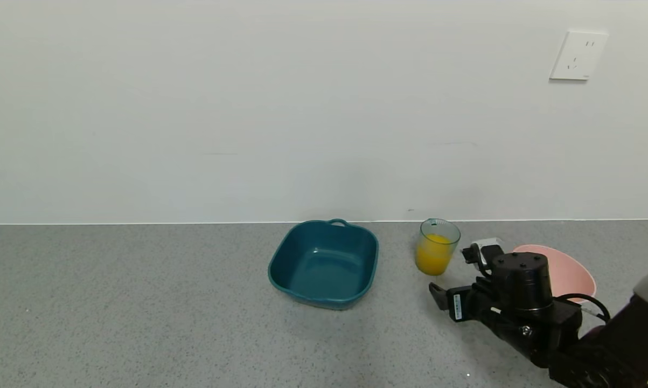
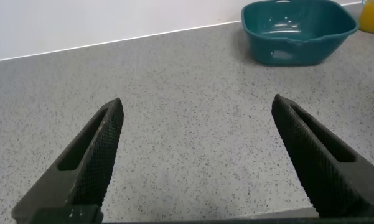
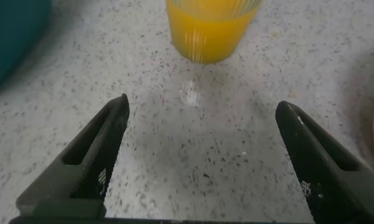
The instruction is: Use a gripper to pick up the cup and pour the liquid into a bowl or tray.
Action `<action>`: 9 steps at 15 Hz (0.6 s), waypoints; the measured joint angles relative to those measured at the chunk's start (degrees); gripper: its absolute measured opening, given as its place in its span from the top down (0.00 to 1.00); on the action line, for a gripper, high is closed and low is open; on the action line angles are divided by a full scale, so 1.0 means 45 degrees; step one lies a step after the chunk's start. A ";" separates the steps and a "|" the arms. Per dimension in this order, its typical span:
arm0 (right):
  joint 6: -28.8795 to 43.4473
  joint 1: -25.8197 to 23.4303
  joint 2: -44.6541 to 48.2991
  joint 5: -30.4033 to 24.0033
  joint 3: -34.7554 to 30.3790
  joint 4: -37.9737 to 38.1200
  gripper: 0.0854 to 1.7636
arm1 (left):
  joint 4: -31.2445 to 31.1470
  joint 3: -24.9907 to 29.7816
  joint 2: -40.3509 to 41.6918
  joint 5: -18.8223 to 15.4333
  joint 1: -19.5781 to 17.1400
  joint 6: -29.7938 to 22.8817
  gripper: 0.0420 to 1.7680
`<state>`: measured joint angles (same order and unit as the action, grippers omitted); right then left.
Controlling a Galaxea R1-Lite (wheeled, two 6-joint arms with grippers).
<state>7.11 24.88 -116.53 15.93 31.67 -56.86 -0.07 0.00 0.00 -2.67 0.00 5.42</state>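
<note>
The cup [image 1: 437,253] stands upright on the grey counter [image 1: 140,312], near the back wall, between the teal tray [image 1: 324,264] and the pink bowl [image 1: 569,272], and nearer the tray. It is a small, see-through ribbed tumbler, narrower at the base, and the orange liquid [image 1: 433,257] fills it to roughly two thirds. The right gripper [image 1: 455,277] sits low over the counter just short of the cup, its jaws spread wide with nothing between them; in the right wrist view the cup's lower part [image 3: 208,28] lies straight ahead, centred on the gap. The left gripper [image 2: 196,162] is parked well off to the side, also wide open and empty. The cup is probably light and thin-walled, so a hard squeeze could flex it and push liquid up over the rim. Smooth plastic may slip, though the ribs should help the pads bite. The taper argues for gripping around the middle, where the jaws meet the wall squarely and stay below the rim. With the liquid this high, any tilt while lifting could spill before the bowl.
</note>
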 joint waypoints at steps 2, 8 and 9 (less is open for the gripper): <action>-0.0014 -0.0084 -0.0694 0.0122 0.0466 -0.0043 0.03 | -0.0005 0.0000 0.0000 -0.0005 0.0000 0.0000 0.03; -0.0428 -0.0190 -0.2457 0.0385 0.1885 -0.1544 0.03 | -0.0005 0.0000 0.0000 0.0000 0.0000 0.0000 0.03; -0.0447 -0.0190 -0.2698 0.0385 0.2129 -0.1783 0.03 | -0.0005 0.0000 0.0000 0.0000 0.0000 0.0000 0.03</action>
<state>5.10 24.03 -128.67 17.66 41.25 -64.88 -0.10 0.00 0.00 -2.67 0.00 5.42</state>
